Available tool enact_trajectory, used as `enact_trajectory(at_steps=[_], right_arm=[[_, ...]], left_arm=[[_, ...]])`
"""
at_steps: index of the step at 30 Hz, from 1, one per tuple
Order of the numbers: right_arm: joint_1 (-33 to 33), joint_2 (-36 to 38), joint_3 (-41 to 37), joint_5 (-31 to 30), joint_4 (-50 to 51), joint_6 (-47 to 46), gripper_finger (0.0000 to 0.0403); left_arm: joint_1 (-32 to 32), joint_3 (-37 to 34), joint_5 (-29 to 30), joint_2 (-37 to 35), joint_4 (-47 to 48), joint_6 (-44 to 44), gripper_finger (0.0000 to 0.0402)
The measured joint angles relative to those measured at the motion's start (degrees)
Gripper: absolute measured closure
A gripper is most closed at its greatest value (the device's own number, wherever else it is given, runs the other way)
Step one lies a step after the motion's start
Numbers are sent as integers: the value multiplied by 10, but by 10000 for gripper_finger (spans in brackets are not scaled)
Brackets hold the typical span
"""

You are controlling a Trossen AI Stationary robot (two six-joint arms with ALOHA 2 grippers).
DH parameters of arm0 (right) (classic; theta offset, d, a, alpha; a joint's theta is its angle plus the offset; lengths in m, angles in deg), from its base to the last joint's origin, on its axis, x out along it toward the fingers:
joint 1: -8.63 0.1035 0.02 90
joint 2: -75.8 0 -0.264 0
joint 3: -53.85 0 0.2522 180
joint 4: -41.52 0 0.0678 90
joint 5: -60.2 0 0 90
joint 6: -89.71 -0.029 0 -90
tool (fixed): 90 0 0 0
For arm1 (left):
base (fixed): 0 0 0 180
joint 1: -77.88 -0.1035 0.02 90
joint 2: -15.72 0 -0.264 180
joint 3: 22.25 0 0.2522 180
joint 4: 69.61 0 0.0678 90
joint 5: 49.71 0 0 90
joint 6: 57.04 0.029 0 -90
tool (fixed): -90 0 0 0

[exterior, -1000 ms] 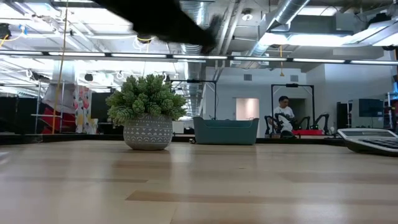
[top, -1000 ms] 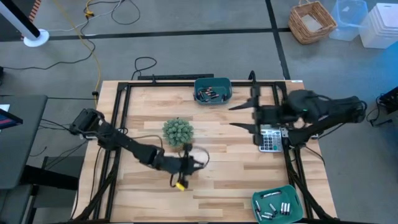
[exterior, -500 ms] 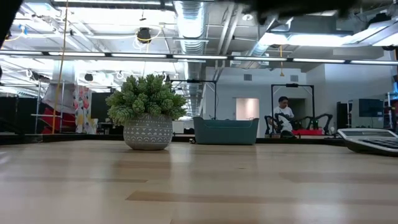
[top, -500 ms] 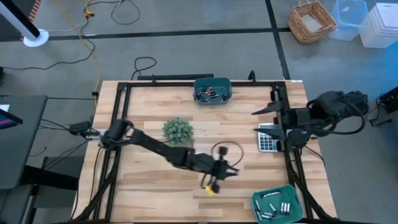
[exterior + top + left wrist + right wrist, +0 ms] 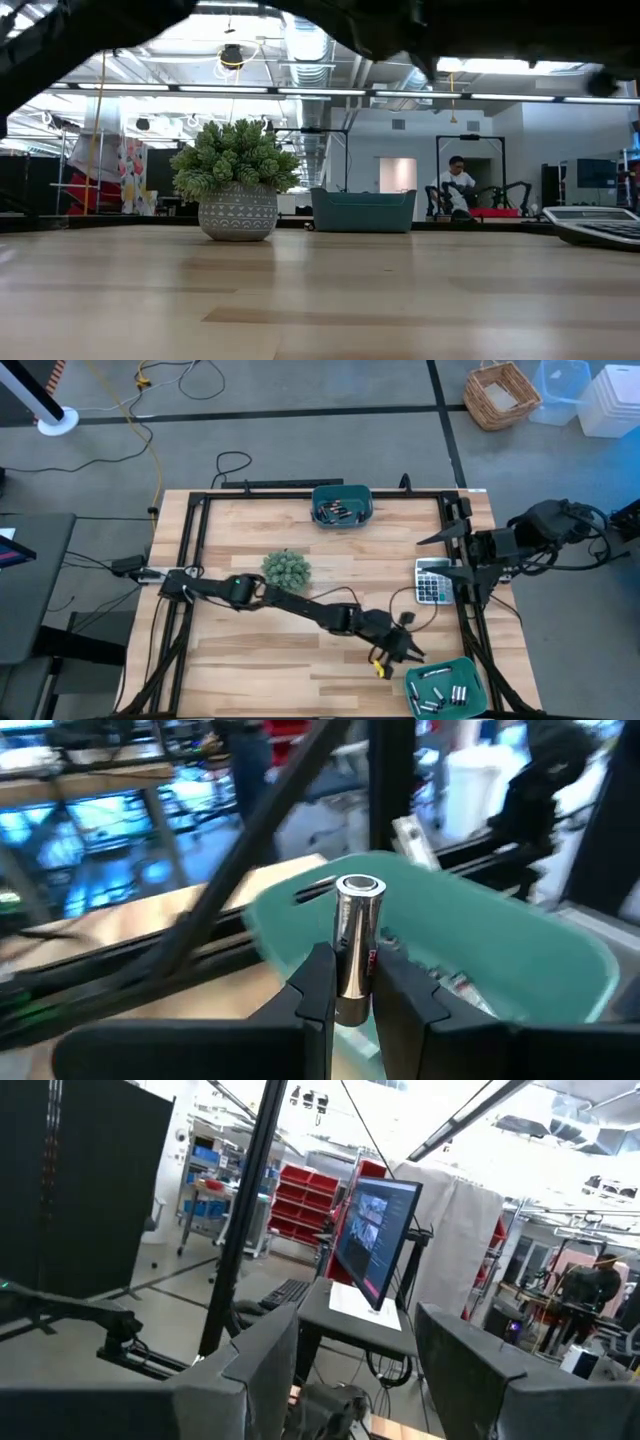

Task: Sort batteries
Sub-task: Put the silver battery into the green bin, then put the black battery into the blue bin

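Observation:
My left gripper [image 5: 400, 652] reaches across the table to the near right and is shut on a silvery battery [image 5: 356, 935], just short of the near teal bin [image 5: 470, 665], which holds several batteries [image 5: 440, 695]. In the left wrist view the bin [image 5: 520, 955] lies right behind the held battery. A second teal bin [image 5: 341, 505] with batteries stands at the far edge. My right gripper [image 5: 432, 557] hangs open and empty above the table's right edge, over the grey calculator [image 5: 432, 585]. My left gripper pinches the battery's lower half [image 5: 352, 982] between its two fingers. The fingers come nearly level from the table's left. The battery stands upright, its top cap [image 5: 360, 885] sticking out above the fingertips, lifted clear of the table.
A potted plant [image 5: 287, 570] stands left of the table's middle, beside my left arm. A small yellow tag [image 5: 379, 668] hangs below the left gripper. A black frame [image 5: 200, 540] runs round the tabletop. Bare wood lies at the near left.
My left gripper has swept from the table's middle toward the right and near edges, up to the near teal bin, carrying the battery. My right gripper has drawn back toward the right edge, still open.

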Motion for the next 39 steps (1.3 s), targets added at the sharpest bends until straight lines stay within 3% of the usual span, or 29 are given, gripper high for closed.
enact_trajectory(at_steps=[2, 4, 16, 26, 34, 39], right_arm=[[0, 0, 0, 0, 3, -1, 183], [0, 1, 0, 0, 3, -3, 183], [-3, -1, 0, 0, 10, 1, 183], [-3, -1, 0, -11, 8, 3, 183], [-3, -1, 0, -11, 13, 2, 183], [-3, -1, 0, -11, 19, 2, 183]], left_arm=[[1, 44, -25, 34, 5, -22, 364], [2, 24, -42, 41, -55, -49, 364], [8, 18, -112, 39, -29, -88, 364], [14, 18, -111, 38, -3, -90, 362], [15, 18, -94, 38, 2, -79, 257], [13, 18, -86, 38, 9, -60, 226]])
